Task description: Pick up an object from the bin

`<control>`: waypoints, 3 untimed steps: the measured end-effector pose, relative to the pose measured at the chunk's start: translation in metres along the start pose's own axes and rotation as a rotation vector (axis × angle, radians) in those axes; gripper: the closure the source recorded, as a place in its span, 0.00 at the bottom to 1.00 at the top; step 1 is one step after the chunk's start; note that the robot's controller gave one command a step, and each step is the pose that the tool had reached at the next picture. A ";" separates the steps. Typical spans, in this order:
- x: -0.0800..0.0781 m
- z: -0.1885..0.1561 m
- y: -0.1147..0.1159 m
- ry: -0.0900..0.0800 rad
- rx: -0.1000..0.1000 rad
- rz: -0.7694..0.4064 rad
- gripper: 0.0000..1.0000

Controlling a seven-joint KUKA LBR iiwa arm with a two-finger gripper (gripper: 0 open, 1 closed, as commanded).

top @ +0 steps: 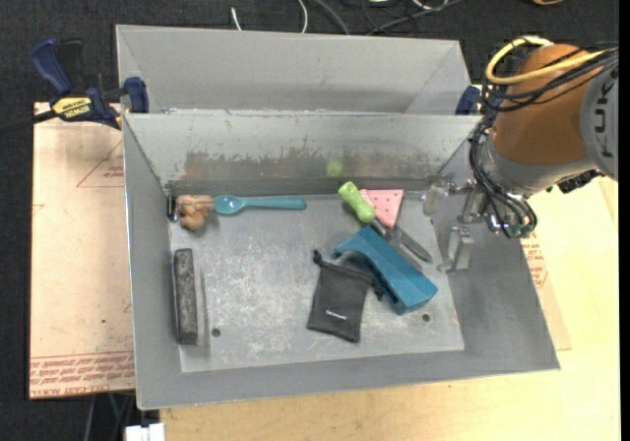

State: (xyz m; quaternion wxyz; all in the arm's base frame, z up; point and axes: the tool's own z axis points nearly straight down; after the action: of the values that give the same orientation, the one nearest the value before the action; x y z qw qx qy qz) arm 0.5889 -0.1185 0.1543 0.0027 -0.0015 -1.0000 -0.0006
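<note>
My gripper (458,238) hangs over the bin's right side, above the sloping right wall, with nothing seen in it. Nearest to it, to its left, lies a blue flat folded thing (391,273) on the bin floor. A black pouch (340,302) lies partly under the blue thing's left end. Behind them, a green-handled tool (353,201) rests against a pink triangular piece (384,204) near the back wall. A thin grey metal piece (413,250) lies between the pink piece and the gripper.
A teal spoon (261,203) lies along the back wall, with a brown lumpy thing (195,214) at its left end. A dark grey bar (184,294) lies lengthwise by the left wall. The arm with its orange cover comes in from the right.
</note>
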 end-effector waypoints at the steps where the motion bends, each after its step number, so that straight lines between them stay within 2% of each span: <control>1: -0.002 -0.004 0.001 -0.007 0.001 -0.002 0.00; 2: 0.000 0.068 0.075 -0.013 0.000 0.098 0.00; 3: -0.023 0.061 0.093 -0.014 -0.001 0.430 0.00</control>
State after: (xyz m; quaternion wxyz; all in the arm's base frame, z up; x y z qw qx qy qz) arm 0.6117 -0.0256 0.0934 -0.0040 -0.2146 -0.9767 -0.0006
